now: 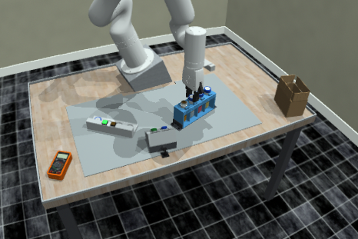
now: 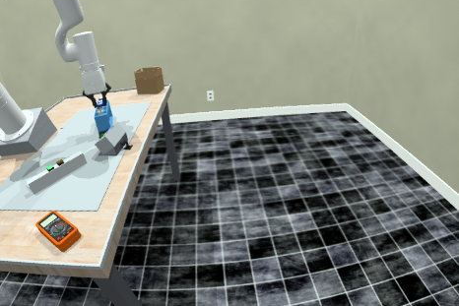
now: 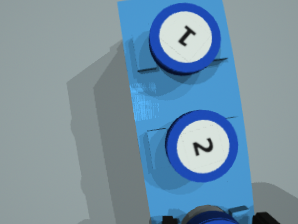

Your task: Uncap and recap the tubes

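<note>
The blue decapping station holds the tubes. My gripper is partly open around the blue cap of tube 3, with a gap beside it. Grey shows behind this cap; how far down it sits is hidden. Caps 1 and 2 are on their tubes. Tube 4 stands uncapped. A white and blue cap lies in the end nest of the cap tray. The green lamp is lit; the amber lamp is dark.
The grey key housing, with its green key and blue key, stands between tray and station, towards the table's front edge. An orange multimeter lies at one corner. A cardboard box stands at another.
</note>
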